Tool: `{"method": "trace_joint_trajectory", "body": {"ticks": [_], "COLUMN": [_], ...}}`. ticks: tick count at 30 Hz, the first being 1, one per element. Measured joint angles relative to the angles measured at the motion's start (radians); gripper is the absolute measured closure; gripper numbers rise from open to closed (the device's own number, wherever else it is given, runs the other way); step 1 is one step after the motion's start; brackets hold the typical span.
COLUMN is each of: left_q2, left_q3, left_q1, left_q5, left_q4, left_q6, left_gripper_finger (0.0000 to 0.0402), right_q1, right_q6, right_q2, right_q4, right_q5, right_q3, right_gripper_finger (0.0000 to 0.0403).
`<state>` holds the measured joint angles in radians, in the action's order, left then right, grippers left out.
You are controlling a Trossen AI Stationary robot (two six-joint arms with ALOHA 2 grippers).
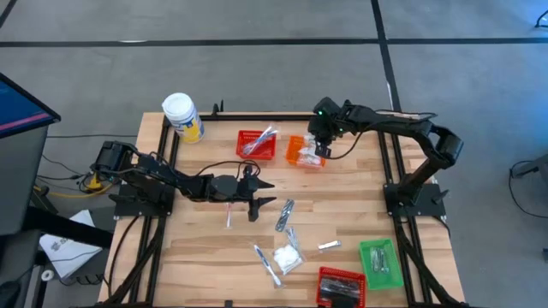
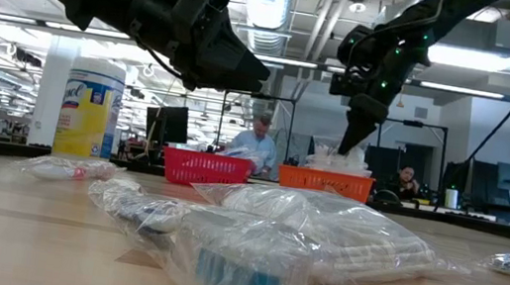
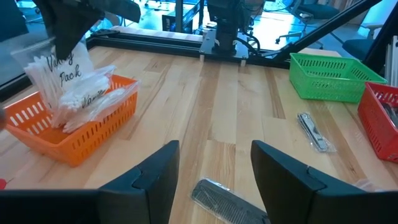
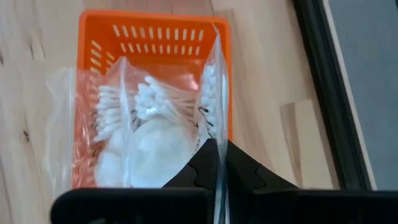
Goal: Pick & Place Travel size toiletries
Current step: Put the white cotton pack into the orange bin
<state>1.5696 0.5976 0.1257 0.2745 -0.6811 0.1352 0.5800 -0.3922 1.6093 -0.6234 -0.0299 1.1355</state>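
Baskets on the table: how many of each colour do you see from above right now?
Red baskets: 2
Orange basket: 1
Green basket: 1
Total: 4

High view looks straight down; low view faces level from table height; both wrist views closely share the orange slotted plastic basket (image 4: 155, 37), at one o'clock overhead.

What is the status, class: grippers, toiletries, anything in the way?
Left gripper open above wrapped comb. Right gripper shut on swab packet over orange basket. Nothing in the way.
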Motion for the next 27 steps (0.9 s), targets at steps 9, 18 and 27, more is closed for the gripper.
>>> {"method": "trace_joint_trajectory", "body": {"ticks": [9, 18, 27], "left_q2": [0.0, 0.0, 0.0], "left_q3": [0.0, 0.0, 0.0], "left_q1": [0.0, 0.0, 0.0], "left_q5": [0.001, 0.003, 0.003], "left_q4": [0.0, 0.0, 0.0], "left_q6": [0.0, 0.0, 0.0], "left_gripper_finger": [0.0211, 0.0211, 0.0211], "right_q1": [-0.008, -0.046, -0.096], "right_q6": [0.026, 0.017, 0.035], "right_q2": [0.0, 0.0, -0.001], "right_q4": [-0.013, -0.049, -0.043], "right_q5": [0.0, 0.0, 0.002], "right_q3": [0.0, 0.0, 0.0], "right_gripper_finger": [0.0384, 0.0339, 0.0286]}}
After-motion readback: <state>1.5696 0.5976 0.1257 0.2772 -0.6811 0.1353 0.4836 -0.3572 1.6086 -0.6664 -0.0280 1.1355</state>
